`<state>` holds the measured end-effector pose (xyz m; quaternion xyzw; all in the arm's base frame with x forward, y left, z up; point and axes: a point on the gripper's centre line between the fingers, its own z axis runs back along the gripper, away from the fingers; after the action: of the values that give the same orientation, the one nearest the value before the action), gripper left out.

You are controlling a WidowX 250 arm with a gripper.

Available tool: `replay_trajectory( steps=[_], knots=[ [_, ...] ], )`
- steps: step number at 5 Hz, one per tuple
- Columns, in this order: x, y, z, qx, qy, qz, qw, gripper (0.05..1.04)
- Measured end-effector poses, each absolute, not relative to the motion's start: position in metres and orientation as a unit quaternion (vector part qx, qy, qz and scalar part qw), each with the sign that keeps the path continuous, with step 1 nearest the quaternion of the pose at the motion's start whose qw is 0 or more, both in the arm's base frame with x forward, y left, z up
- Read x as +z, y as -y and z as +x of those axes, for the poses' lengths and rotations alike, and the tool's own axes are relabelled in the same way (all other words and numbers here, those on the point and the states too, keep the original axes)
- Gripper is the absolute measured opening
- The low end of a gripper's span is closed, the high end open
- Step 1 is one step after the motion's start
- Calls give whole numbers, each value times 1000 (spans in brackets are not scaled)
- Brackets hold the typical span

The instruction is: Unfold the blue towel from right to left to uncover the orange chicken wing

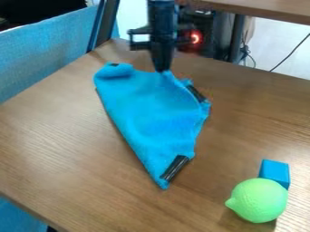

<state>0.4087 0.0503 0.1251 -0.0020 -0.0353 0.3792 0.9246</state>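
Cloth, fuzzy blue (black strips), gripper, jaws clenched on its edge, wood-grained tabletop.

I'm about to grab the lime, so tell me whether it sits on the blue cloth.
No, the green lime rests on the bare wooden table, apart from the blue cloth.

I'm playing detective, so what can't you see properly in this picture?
- Blue block: in the camera view, the green toy hides its lower part.
- Blue cloth: in the camera view, its top hides its underside and anything beneath.
- Gripper: in the camera view, too dark and small to tell how it meets the cloth.
- Table: the camera view's right edge cuts it off.
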Motion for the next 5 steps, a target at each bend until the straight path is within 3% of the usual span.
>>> replay_trajectory(
  steps=[3,5],
  knots=[
    [123,-121,332,371,-22,8,928,54],
    [122,-161,299,371,-50,27,927,54]
  ],
)
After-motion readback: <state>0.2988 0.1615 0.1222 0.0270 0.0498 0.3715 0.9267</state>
